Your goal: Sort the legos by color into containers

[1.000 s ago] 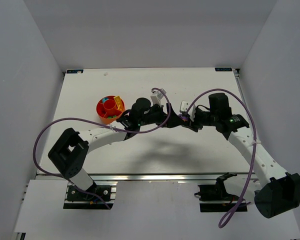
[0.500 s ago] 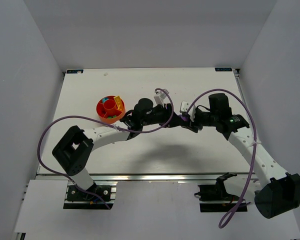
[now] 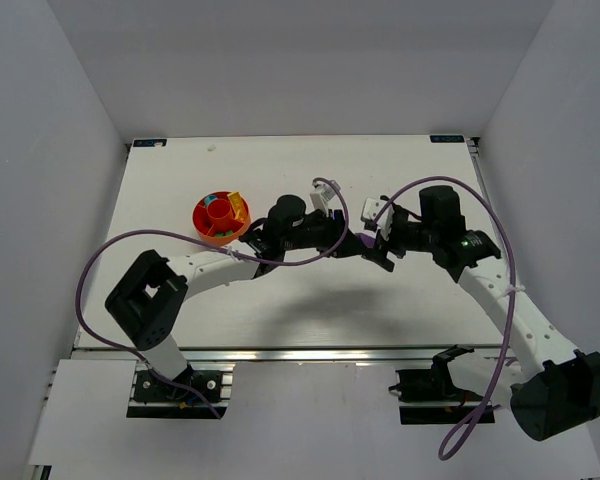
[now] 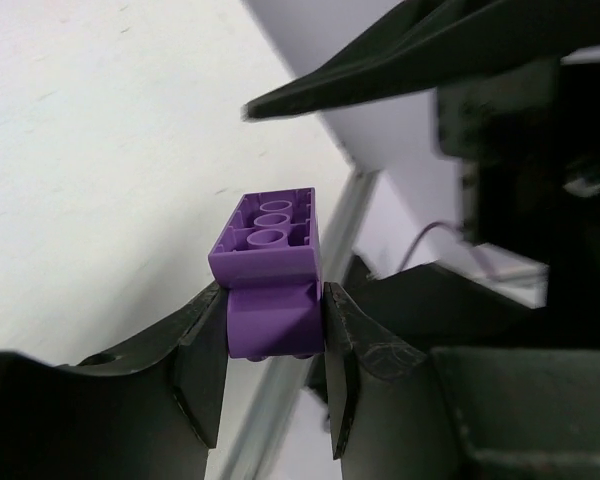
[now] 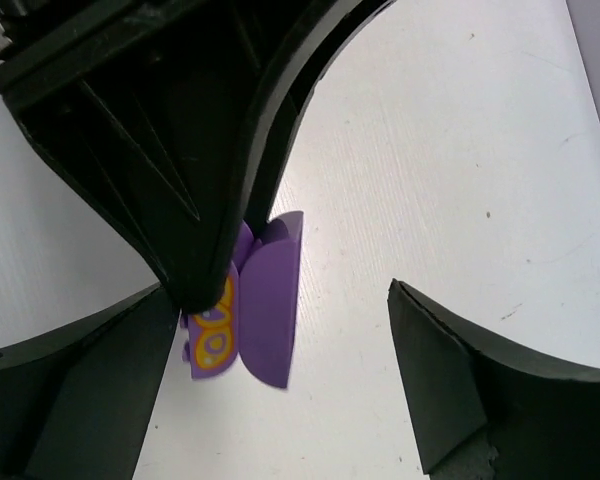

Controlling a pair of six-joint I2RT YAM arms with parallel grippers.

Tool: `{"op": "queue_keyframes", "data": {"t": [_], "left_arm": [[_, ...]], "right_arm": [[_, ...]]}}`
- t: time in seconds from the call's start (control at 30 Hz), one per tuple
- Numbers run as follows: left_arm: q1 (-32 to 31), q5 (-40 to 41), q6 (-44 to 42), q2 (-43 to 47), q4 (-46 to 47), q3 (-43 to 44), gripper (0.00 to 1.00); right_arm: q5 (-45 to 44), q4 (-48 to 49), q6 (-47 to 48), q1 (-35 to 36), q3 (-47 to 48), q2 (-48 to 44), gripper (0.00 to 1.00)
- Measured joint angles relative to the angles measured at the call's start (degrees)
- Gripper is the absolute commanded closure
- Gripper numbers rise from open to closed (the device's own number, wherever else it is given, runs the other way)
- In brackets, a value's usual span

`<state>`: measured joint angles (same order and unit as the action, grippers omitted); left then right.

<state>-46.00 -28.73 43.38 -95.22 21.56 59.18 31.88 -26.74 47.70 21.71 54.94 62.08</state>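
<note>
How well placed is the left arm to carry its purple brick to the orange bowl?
Probably yes: the left pincer grips the brick, the right pincer stands open, and the bowl sits close beside the left arm, with nothing visible between them.

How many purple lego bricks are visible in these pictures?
1. The purple brick is pinched in the left end effector, off the table, to the right of the orange bowl. More purple ones may be hidden inside that bowl.
</note>
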Motion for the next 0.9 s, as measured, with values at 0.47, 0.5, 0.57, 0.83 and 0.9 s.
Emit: {"op": "queue_keyframes", "data": {"t": [0.47,0.5,0.57,0.83,0.9], "left_arm": [[2.93,4.17,-38.03,7.17,-28.89,4.61,0.92],[3.04,3.52,-40.79,9.22,-29.14,3.21,0.93],[3.08,1.25,-45.75,13.31,-29.09,0.37,0.93],[2.69,-6.95,-60.37,21.73,-28.83,-6.03,0.93],[2.54,-7.76,-62.69,21.66,-29.27,-6.34,0.93]], "right_arm": [[13.44,-13.20,6.91,-1.62,3.93,-0.02,0.11],[14.97,-15.32,8.81,-1.60,5.11,1.07,0.11],[18.23,-19.47,12.24,-1.40,7.37,3.96,0.11],[22.36,-19.61,9.88,1.73,9.66,11.45,0.11],[22.01,-15.89,6.67,2.91,9.40,10.32,0.11]]}}
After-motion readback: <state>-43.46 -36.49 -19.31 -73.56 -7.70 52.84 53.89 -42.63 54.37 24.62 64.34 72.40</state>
